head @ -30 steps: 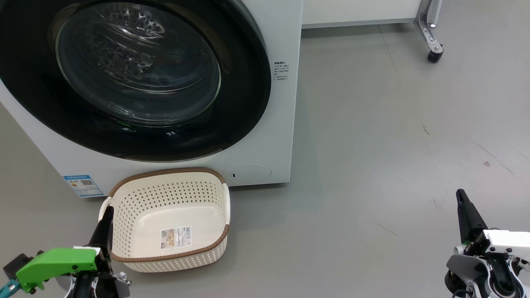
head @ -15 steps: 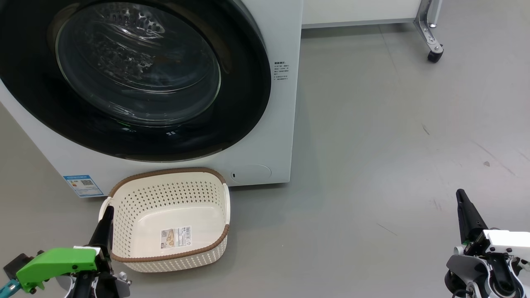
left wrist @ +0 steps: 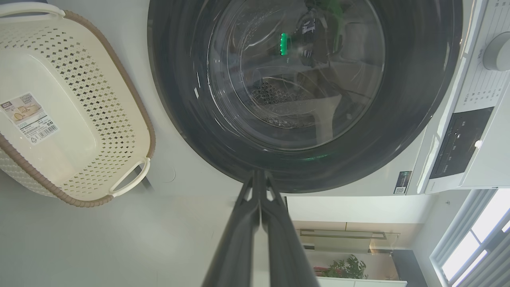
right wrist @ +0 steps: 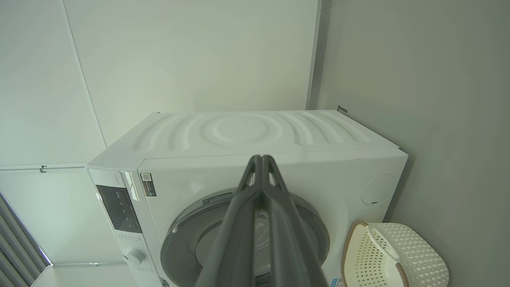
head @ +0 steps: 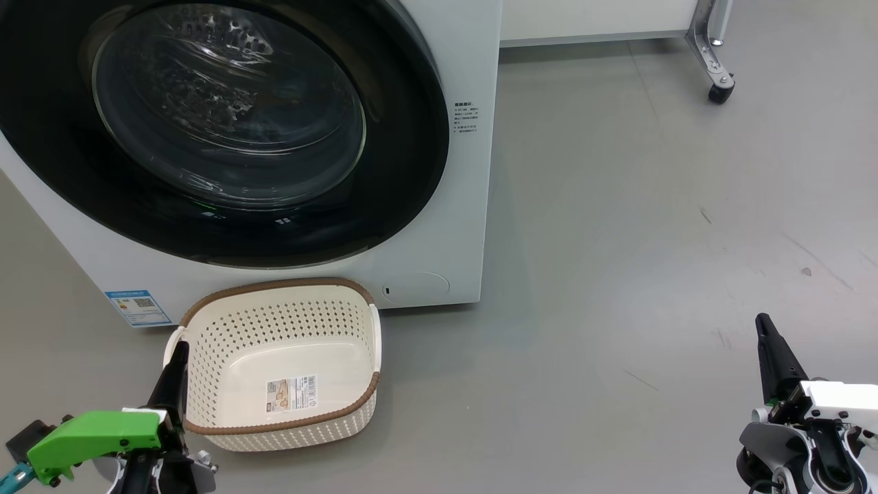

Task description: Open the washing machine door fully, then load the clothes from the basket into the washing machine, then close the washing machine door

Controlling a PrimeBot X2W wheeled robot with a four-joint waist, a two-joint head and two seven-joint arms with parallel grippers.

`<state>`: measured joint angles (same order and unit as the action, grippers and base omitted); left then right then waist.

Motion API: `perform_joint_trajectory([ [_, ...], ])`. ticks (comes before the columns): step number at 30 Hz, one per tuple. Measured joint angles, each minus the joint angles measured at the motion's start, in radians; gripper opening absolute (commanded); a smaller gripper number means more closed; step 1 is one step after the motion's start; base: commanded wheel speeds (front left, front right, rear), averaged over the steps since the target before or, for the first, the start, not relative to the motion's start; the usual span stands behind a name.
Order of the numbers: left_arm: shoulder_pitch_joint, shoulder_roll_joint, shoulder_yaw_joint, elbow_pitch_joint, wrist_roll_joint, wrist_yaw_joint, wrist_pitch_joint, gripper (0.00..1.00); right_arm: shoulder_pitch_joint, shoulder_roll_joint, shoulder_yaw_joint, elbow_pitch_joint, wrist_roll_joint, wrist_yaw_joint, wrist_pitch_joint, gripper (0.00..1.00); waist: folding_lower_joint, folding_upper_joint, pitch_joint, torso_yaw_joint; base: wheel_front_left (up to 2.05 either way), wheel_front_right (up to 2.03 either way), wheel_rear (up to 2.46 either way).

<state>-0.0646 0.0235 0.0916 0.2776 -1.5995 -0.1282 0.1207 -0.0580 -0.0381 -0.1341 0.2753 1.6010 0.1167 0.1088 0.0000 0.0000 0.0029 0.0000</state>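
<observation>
The washing machine (head: 466,206) is a white box whose round washing machine door (head: 405,171), a black ring around bulging glass, lies flush against the front. On the floor just before it stands the cream perforated basket (head: 274,287), with a label on its bottom and no garments inside. The clothes are out of view. At the lower left my left gripper (head: 181,347) is shut, its tip beside the basket's left handle. Far off at the lower right, my right gripper (head: 762,321) is shut over bare floor. The left wrist view shows fingers (left wrist: 239,223) pressed together below the door (left wrist: 410,99).
A metal leg on a caster (head: 720,89) stands at the back right, beside a white panel base (head: 583,20). Open grey floor (head: 617,240) spreads right of the machine. The control panel (left wrist: 458,143) and a knob (left wrist: 498,52) sit along the machine's top.
</observation>
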Motion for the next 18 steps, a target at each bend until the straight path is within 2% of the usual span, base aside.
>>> perform_joint_trajectory([
  [18, 0.000, 0.000, -0.001, 0.000, 0.000, 0.000, 0.000, 0.00, 0.000, 0.000, 0.000, 0.000, 0.000, 0.000, 0.000, 0.00, 0.0001, 0.0000, 0.000, 0.000, 0.00, 0.00, 0.00],
])
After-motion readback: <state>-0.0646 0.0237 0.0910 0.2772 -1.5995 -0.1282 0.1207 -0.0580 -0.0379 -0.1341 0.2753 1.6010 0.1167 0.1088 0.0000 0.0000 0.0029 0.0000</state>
